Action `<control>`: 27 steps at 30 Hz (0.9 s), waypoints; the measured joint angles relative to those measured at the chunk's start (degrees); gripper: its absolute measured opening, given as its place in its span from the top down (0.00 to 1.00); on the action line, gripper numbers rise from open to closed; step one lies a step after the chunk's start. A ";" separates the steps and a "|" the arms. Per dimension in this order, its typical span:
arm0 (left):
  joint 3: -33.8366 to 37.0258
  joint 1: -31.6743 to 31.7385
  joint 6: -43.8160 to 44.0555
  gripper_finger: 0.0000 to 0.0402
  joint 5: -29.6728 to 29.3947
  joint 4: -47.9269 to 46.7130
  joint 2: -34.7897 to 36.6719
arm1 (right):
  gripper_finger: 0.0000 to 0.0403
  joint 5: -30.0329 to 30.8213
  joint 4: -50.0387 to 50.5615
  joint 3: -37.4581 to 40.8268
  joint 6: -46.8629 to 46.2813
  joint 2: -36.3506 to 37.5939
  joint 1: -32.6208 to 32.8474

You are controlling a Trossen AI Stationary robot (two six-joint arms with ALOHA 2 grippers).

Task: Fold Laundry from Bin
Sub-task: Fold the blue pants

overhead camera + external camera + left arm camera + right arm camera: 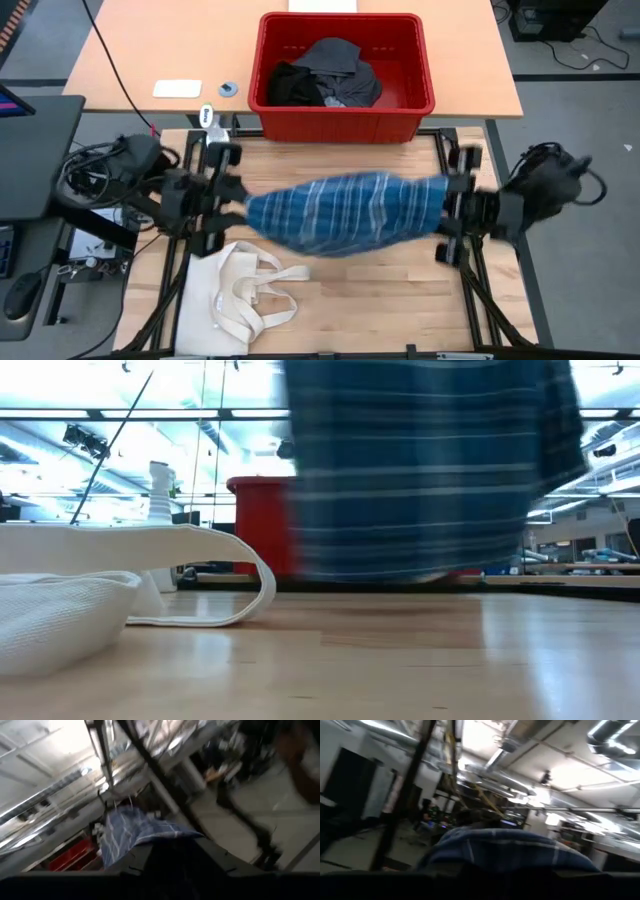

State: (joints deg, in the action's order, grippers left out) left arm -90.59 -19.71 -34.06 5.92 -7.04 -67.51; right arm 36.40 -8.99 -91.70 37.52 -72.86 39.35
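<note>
The blue plaid shirt is stretched above the table between my two grippers. My left gripper is shut on its left end and my right gripper on its right end. In the low view the shirt hangs as a wide curtain, with its lower edge just above the tabletop. The red bin stands at the table's far edge. Black and dark grey laundry lies heaped inside it. My left gripper holds the shirt's bunched left end between its two fingers, coming about level from the table's left. How many layers it has, I cannot tell. The cloth runs away from the fingers, lifted clear of the table. My right gripper holds the shirt's gathered right end between its fingers, coming about level from the table's right. The gripper's own dark body hides the place of contact. The shirt sags a little between the two holds, clear of the table.
A cream canvas tote bag lies at the table's near left, its handles looping toward the middle. A white spray bottle stands left of the bin. The desk behind holds a white card and a small round thing.
</note>
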 joint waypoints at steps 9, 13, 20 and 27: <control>0.00 -12.02 3.26 0.71 -0.15 7.66 -0.56 | 0.65 -4.30 -11.76 0.04 5.53 -5.57 9.63; 0.00 -13.31 0.91 0.71 -0.48 8.62 -0.87 | 0.65 -3.31 -16.70 0.04 8.09 -6.54 11.37; 0.00 -8.54 -1.31 0.71 -8.51 6.15 -0.81 | 0.67 8.37 -16.53 0.05 7.11 -5.90 8.21; 0.00 1.04 3.10 0.71 -11.32 -1.29 -0.79 | 0.71 24.72 -3.64 0.07 -4.08 -5.64 -2.60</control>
State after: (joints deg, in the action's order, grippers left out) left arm -90.59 -18.67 -30.96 -5.41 -8.33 -68.29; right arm 61.13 -12.63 -91.64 33.44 -78.50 36.75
